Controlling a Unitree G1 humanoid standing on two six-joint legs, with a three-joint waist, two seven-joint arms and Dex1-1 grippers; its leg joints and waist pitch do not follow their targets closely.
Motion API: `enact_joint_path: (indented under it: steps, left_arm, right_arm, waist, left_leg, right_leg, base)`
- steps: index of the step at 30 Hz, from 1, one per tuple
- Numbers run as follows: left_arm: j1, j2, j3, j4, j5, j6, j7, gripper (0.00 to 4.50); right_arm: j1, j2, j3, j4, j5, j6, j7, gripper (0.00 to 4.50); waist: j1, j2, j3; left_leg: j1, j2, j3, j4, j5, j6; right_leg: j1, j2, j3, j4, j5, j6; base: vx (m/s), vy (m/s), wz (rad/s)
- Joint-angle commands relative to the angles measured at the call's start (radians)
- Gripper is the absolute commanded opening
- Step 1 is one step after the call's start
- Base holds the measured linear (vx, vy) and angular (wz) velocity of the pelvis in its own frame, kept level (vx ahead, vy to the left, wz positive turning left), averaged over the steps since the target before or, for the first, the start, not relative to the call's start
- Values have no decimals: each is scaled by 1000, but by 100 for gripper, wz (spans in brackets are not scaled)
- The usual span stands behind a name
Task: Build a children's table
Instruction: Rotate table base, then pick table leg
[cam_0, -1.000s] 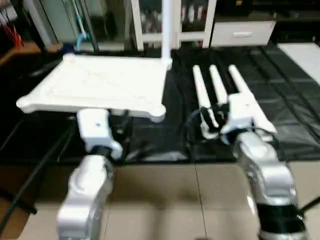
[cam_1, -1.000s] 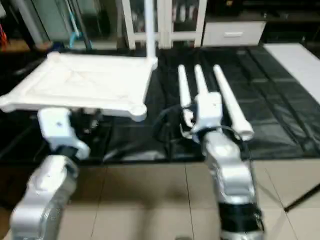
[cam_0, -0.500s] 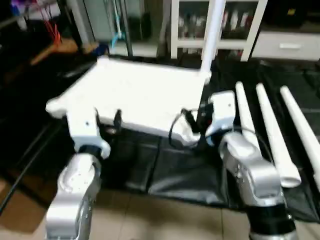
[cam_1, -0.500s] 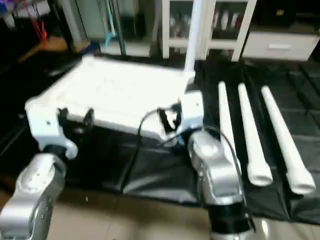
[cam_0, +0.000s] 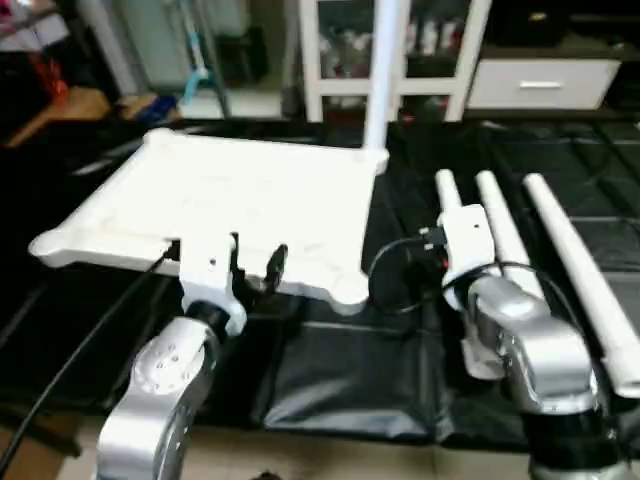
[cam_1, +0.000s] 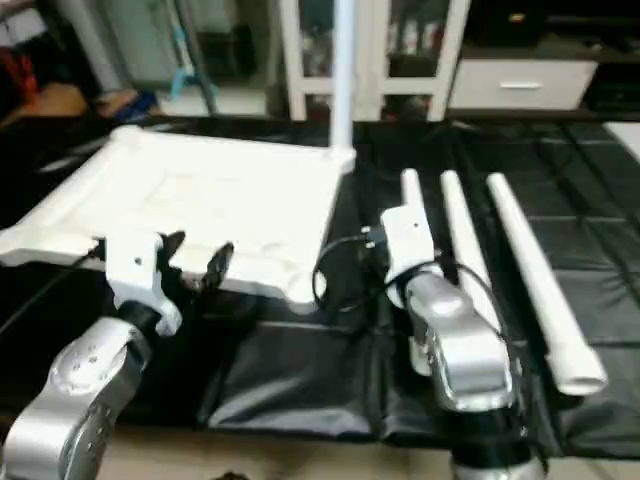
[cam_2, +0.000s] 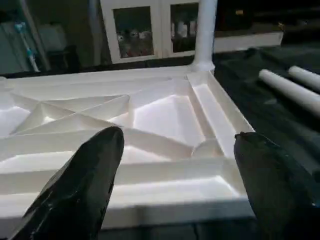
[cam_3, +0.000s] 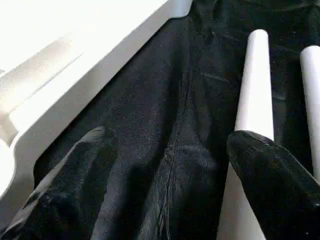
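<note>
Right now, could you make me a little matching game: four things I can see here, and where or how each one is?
Things:
1. tabletop
2. fitted leg
3. three loose legs
4. left claw

States:
A. standing upright in a far corner socket
B. lying side by side on the black mat
C. open, at the tabletop's near edge
D. lying underside up, ribs showing

Pairs: 1-D, 2-A, 3-B, 4-C

White ribbed tabletop (cam_0: 250, 195), white legs (cam_0: 575, 270), black mat (cam_0: 340, 370).
</note>
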Motion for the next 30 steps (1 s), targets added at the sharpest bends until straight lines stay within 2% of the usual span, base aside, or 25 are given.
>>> enact_joint_path:
  steps: [1, 2, 3, 4, 5, 6, 7, 8, 9, 10, 11, 12, 14, 15, 18, 22, 24, 28, 30]
  left_arm:
    - [5, 29, -15, -18, -12, 8, -45, 399]
    - [2, 46, -18, -23, -23, 12, -67, 399]
    - [0, 59, -21, -26, -29, 12, -82, 399]
    - [-2, 63, -22, -28, -34, 15, -89, 399]
    - [-10, 84, -27, -38, -54, 25, -122, 399]
    - [-13, 92, -31, -42, -61, 30, -136, 399]
    - [-13, 92, -31, -42, -61, 30, -136, 399]
    - [-13, 112, -43, -51, -69, 46, -164, 399]
    - [-12, 134, -56, -59, -70, 54, -189, 399]
    - [-11, 151, -66, -66, -74, 63, -213, 399]
    - [-12, 162, -73, -72, -83, 73, -233, 399]
    - [-13, 166, -75, -74, -88, 78, -244, 399]
    - [-17, 193, -86, -101, -114, 99, -287, 399]
    - [-18, 210, -92, -116, -132, 108, -309, 399]
    - [-24, 236, -101, -148, -172, 131, -350, 399]
    - [-32, 242, -111, -157, -172, 143, -358, 399]
    - [-35, 243, -113, -157, -176, 149, -363, 399]
    - [-39, 243, -121, -171, -212, 174, -377, 399]
    - [-38, 249, -131, -181, -227, 190, -388, 399]
  right_arm:
    - [-45, -18, -7, 17, -9, 59, 17, 424]
    - [-73, -34, -14, 37, -11, 80, 23, 433]
    - [-95, -46, -18, 54, -15, 95, 25, 433]
    - [-106, -51, -19, 64, -16, 94, 28, 443]
    - [-158, -71, -24, 116, -10, 94, 49, 443]
    - [-179, -78, -27, 139, -4, 95, 60, 443]
    - [-179, -78, -27, 139, -4, 95, 60, 443]
    - [-203, -94, -19, 169, -1, 102, 78, 443]
    - [-220, -106, -12, 196, 2, 114, 93, 443]
    - [-236, -119, -5, 222, 5, 131, 105, 443]
    - [-251, -133, 5, 250, 4, 154, 114, 443]
    - [-260, -142, 11, 268, 3, 170, 118, 443]
    - [-275, -151, 9, 306, 6, 208, 122, 443]
    - [-286, -152, 8, 329, 5, 227, 121, 443]
    - [-307, -153, 10, 391, -4, 250, 120, 443]
    - [-320, -146, -3, 448, 4, 266, 131, 443]
    - [-317, -145, 0, 469, 9, 269, 142, 443]
    - [-313, -140, 7, 476, 31, 288, 170, 443]
    - [-315, -143, 24, 483, 30, 291, 179, 443]
  waist:
    - [-1, -26, -34]
    - [-4, -23, -34]
    - [-14, -17, -38]
    - [-14, -17, -38]
    - [-21, -15, -43]
    - [-23, -17, -43]
    - [-26, -15, -43]
    - [-27, -23, -43]
    - [-28, -23, -44]
    - [-30, -29, -45]
    - [-28, -41, -47]
    - [-25, -36, -49]
    - [-27, -49, -50]
    - [-22, -42, -52]
    - [-16, -48, -53]
    - [-13, -49, -57]
    - [-9, -49, -61]
    - [-3, -50, -61]
    - [-1, -52, -58]
  left_leg:
    - [36, 65, -29, -57, -287, 3]
    - [36, 68, -30, -62, -297, -4]
    - [31, 83, -44, -87, -373, -34]
    - [31, 83, -44, -87, -373, -34]
    - [28, 91, -52, -99, -421, -51]
    - [25, 91, -53, -100, -419, -54]
    - [23, 91, -49, -102, -410, -55]
    - [23, 89, -43, -100, -398, -47]
    - [24, 86, -40, -98, -392, -43]
    - [22, 84, -36, -94, -377, -34]
    - [16, 84, -32, -92, -332, -19]
    - [18, 89, -26, -91, -292, -14]
    - [20, 89, -24, -91, -291, -11]
    - [21, 89, -22, -88, -277, -7]
    - [18, 90, -13, -82, -216, 10]
    - [15, 90, -8, -77, -154, 26]
    - [12, 93, -6, -74, -100, 40]
    - [14, 93, -2, -73, -97, 45]
    - [18, 96, 0, -76, -126, 34]
  right_leg:
    - [8, -152, 77, -155, -669, -36]
    - [4, -146, 71, -154, -679, -24]
    - [9, -135, 49, -138, -608, -11]
    - [9, -135, 49, -138, -608, -11]
    - [16, -140, 46, -124, -487, -30]
    - [19, -143, 47, -119, -450, -43]
    - [23, -147, 47, -115, -389, -68]
    - [23, -154, 48, -115, -371, -85]
    - [22, -156, 48, -117, -376, -92]
    - [23, -160, 50, -118, -376, -101]
    - [29, -164, 51, -117, -365, -113]
    - [28, -161, 50, -114, -320, -131]
    - [28, -157, 49, -109, -302, -145]
    - [29, -163, 51, -107, -290, -153]
    - [32, -162, 52, -105, -233, -175]
    - [37, -159, 51, -99, -178, -189]
    - [43, -159, 48, -92, -115, -201]
    - [42, -159, 48, -90, -108, -211]
    - [39, -158, 48, -93, -153, -207]
  base:
    - [-60, 42, 6]
    - [0, 0, 0]
    - [-55, 63, -5]
    - [-35, 70, -13]
    - [-35, 70, -13]
    - [-27, 70, -13]
    - [-18, 71, -10]
    - [-18, 71, -10]
    - [-6, 54, -4]
    - [0, 0, 0]
    - [0, 0, 0]
    - [0, 0, 0]
    - [0, 0, 0]
    - [0, 0, 0]
    - [0, 0, 0]
    - [0, 0, 0]
    - [0, 0, 0]
    - [0, 0, 0]
    - [0, 0, 0]
